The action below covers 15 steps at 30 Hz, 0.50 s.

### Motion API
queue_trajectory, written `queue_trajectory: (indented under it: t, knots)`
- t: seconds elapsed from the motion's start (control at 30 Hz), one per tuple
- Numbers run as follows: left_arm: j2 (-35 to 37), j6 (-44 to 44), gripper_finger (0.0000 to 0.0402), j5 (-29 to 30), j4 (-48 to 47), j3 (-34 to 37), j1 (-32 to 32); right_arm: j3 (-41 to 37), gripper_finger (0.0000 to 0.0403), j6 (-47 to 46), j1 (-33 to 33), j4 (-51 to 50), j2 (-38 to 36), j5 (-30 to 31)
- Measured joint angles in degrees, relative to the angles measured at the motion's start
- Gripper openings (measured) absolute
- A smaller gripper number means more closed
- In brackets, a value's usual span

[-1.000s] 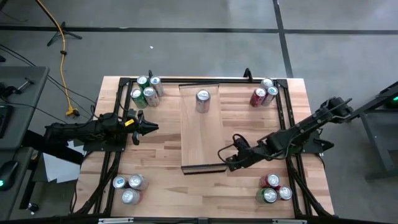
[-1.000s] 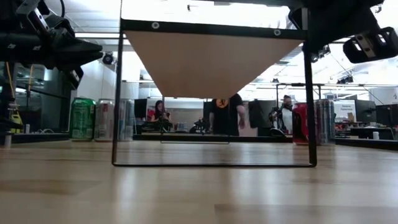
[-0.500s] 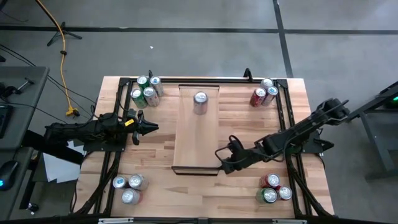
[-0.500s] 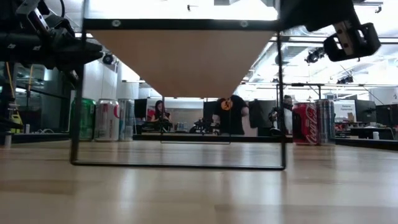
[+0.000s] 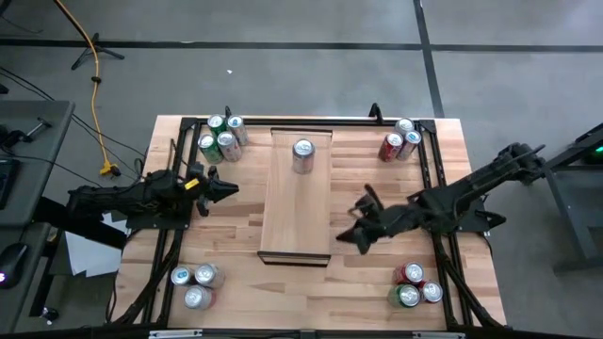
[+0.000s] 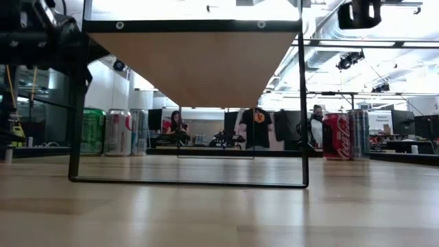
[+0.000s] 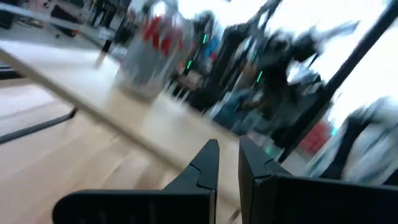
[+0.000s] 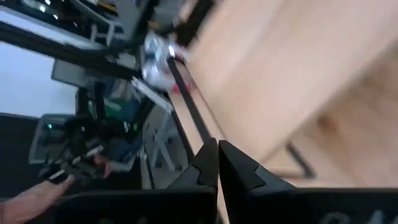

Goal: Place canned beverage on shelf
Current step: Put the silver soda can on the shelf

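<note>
The shelf (image 5: 297,212), a long pale board, lies down the middle of the table. In the low view it stands raised on a thin black frame (image 6: 303,110) whose bottom bar rests on the tabletop. A silver canned beverage (image 5: 302,155) stands upright on its far end and shows in the left wrist view (image 7: 149,56). My right gripper (image 5: 345,235) is shut and hangs in the air just right of the shelf's near right corner, touching nothing. It shows high up in the low view (image 6: 360,12). My left gripper (image 5: 224,189) is shut and is rising left of the shelf.
Clusters of cans stand at the far left (image 5: 221,138), far right (image 5: 400,143), near left (image 5: 193,282) and near right (image 5: 415,285) corners. Black rails (image 5: 429,179) run along the table's sides. People stand in the room beyond the table (image 6: 257,130).
The shelf has slid toward the table's left edge with the can still upright on it, while my right gripper was at its near right corner. The right gripper has then risen and rolled, clear of the shelf.
</note>
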<state>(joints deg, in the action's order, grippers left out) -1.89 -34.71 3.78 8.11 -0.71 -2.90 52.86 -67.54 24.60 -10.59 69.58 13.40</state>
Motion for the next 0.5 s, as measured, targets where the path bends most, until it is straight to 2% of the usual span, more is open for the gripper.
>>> queue_trajectory:
  t: [0.1, 0.17, 0.23, 0.37, 0.5]
  knots:
    - [-0.70, -3.84, 0.0001, 4.16, 7.17, 0.00, -0.14, 0.00, 0.0000, 6.30, -1.74, 0.35, -1.96, 0.12]
    - [-1.44, -3.49, 0.0001, 3.57, 13.25, -0.28, -0.18, 0.00, 0.0000, 9.63, -3.19, 2.00, -2.67, 0.12]
    - [-2.92, -2.23, 0.0001, 2.17, 14.82, -2.78, -0.09, -0.01, 0.0000, 12.92, -5.20, 3.41, -3.33, 0.09]
    - [-8.95, 2.45, 0.0001, 0.53, 5.41, -12.75, 0.36, 0.00, 0.0002, 19.86, -10.13, 7.89, -3.82, -0.71]
    - [-18.40, 11.57, 0.0001, 0.11, -10.27, -26.98, 0.77, 0.00, 0.0038, 24.85, -15.50, 13.03, -3.80, -7.09]
